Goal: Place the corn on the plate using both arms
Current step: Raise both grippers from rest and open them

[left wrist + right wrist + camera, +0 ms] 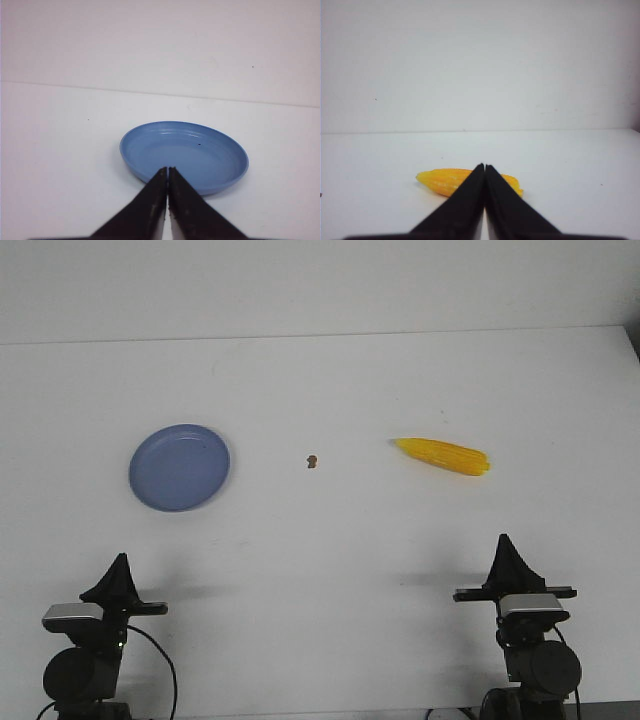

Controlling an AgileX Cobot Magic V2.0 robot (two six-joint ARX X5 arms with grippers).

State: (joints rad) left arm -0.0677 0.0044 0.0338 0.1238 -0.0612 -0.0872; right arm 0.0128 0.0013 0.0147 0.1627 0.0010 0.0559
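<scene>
The yellow corn (443, 455) lies on the white table at the right, its pointed end to the left. It also shows in the right wrist view (445, 181), partly behind the fingers. The light-blue plate (180, 467) sits empty at the left and shows in the left wrist view (184, 155). My left gripper (121, 562) is shut and empty, near the table's front edge, well short of the plate. My right gripper (505, 542) is shut and empty, near the front edge, short of the corn. Both show shut in the wrist views, left (167, 170) and right (484, 166).
A tiny brown speck (312, 461) lies on the table between plate and corn. The table's far edge meets a white wall (320, 290) behind.
</scene>
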